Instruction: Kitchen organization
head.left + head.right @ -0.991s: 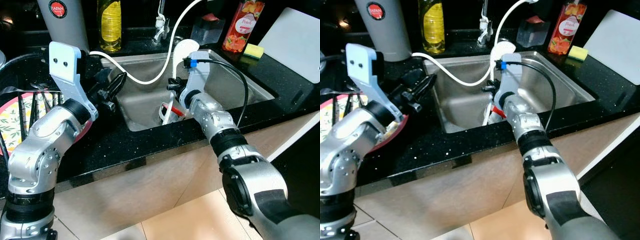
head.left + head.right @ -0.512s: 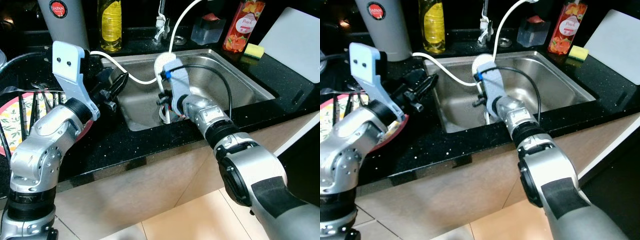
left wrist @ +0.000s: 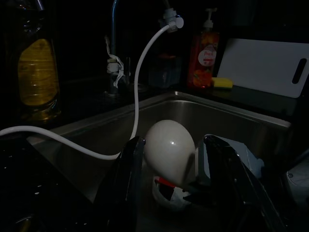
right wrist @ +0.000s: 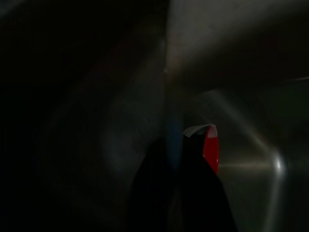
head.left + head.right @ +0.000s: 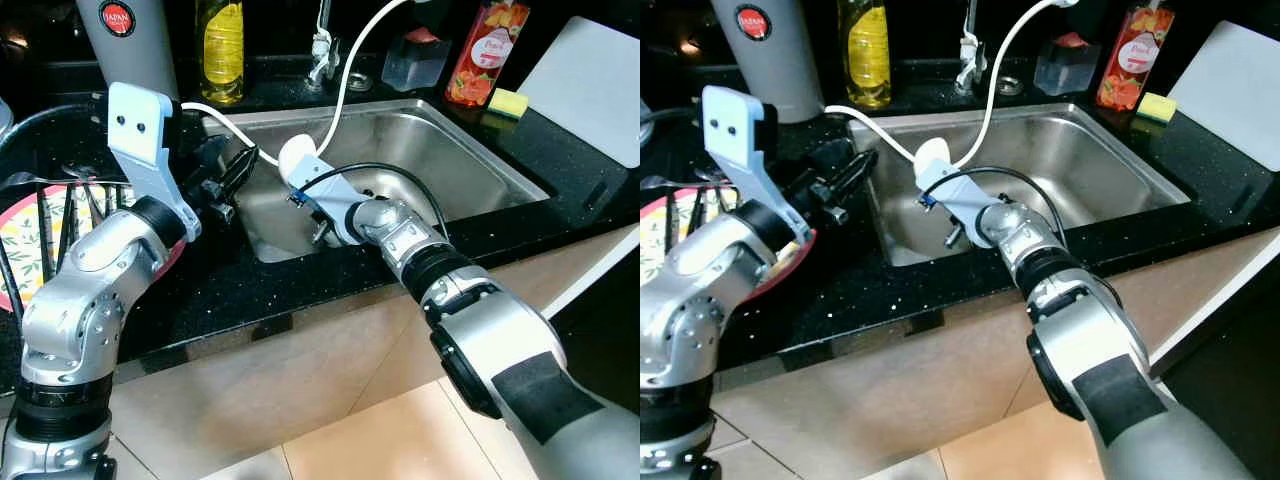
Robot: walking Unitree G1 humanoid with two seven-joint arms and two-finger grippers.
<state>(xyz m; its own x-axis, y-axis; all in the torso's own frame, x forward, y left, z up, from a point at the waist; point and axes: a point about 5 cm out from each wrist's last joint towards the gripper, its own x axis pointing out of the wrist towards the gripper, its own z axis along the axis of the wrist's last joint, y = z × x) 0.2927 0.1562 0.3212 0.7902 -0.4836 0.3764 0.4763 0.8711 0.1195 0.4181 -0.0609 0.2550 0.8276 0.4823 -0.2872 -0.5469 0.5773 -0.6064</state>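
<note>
My right gripper [image 4: 177, 145] is down in the sink [image 5: 480, 150], at the basin's 8 o'clock corner close under the front wall. Its two black fingers are pressed almost together. In the dark wrist view a pale handle runs between them, with a red-and-white piece [image 4: 208, 145] right at the tips, so I read it as clenched on the white utensil [image 5: 300, 156]. The utensil's rounded pale end pokes up at about 10 o'clock from the wrist, over the left part of the basin. I cannot make out what kind of utensil it is. My left gripper [image 5: 232, 172] hovers over the black counter [image 5: 300, 290] at the sink's 9 o'clock edge. Its fingers [image 3: 126, 179] are spread wide and carry nothing, and they point across at that rounded end. A white hose [image 5: 345, 70] loops from the 12 o'clock side over the basin and away across the counter past the left gripper. Along the back stand a grey canister [image 5: 130, 45] at 11 o'clock and a yellow bottle [image 5: 221, 50] near 12. An orange soap bottle [image 5: 478, 50] and a yellow sponge [image 5: 507, 102] sit at 1 o'clock, and a white cutting board [image 5: 590, 85] at 2. A floral plate [image 5: 30, 240] holding cutlery sits at 9 o'clock, beside my left elbow.
</note>
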